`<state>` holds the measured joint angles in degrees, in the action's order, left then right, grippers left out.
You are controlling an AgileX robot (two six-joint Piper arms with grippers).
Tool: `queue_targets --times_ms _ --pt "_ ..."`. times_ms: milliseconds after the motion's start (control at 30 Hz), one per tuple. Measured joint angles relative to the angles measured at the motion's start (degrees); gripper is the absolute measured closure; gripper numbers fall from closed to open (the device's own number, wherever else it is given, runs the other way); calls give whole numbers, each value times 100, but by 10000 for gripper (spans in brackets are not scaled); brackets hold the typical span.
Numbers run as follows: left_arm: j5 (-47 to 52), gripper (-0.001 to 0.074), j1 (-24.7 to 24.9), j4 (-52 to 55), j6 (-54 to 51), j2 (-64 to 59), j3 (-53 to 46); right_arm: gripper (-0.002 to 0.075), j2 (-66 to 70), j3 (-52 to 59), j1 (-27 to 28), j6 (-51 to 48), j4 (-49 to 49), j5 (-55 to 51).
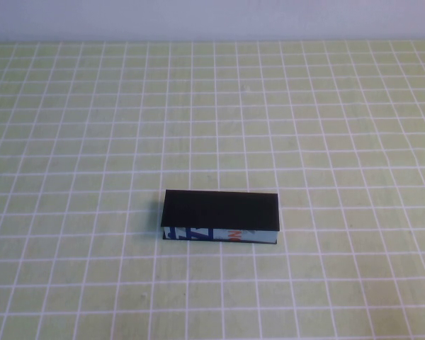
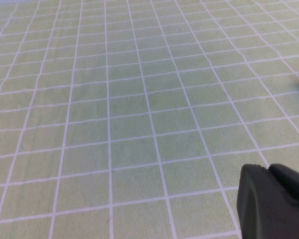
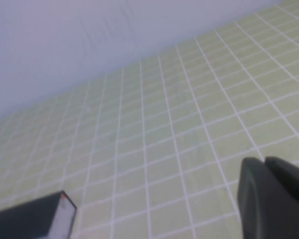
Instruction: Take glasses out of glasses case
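The glasses case (image 1: pixel 220 217) lies closed on the table a little in front of the middle, its black lid on top and its white side with blue and orange-red print facing me. The glasses are hidden, since the lid is down. Neither arm shows in the high view. In the right wrist view my right gripper (image 3: pixel 264 160) is shut with nothing in it, and one end of the case (image 3: pixel 37 218) lies well apart from it. In the left wrist view my left gripper (image 2: pixel 266 168) hangs over bare cloth, its fingers pressed together and holding nothing.
A green cloth with a white grid (image 1: pixel 92 127) covers the whole table. A pale wall (image 1: pixel 212 18) runs along the far edge.
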<state>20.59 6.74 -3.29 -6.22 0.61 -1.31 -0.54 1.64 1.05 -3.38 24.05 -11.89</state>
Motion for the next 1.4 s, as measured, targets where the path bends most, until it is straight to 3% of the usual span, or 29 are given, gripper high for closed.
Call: queue_targets --times_ms 300,400,500,667,900,1100,1400 --pt "-236 739 0 43 15 0 -11 743 0 0 0 0 909 1123" --pt "-736 739 0 -767 460 0 -11 743 0 0 0 0 1598 1427" --pt "-1276 739 0 -1572 737 0 -11 743 0 0 0 0 2113 1343" --pt "-1888 739 0 -2031 963 0 -11 743 0 -264 0 -28 2267 244" --pt "-625 739 0 -2369 1164 -1083 475 743 790 -1865 0 -967 2158 -1004" --pt "408 739 0 -2427 -83 -2986 1894 743 2309 -2986 0 -1542 1815 -2650" --pt "2171 739 0 -3364 -2256 -5943 4325 743 3944 -3804 0 -1895 1638 -3786"
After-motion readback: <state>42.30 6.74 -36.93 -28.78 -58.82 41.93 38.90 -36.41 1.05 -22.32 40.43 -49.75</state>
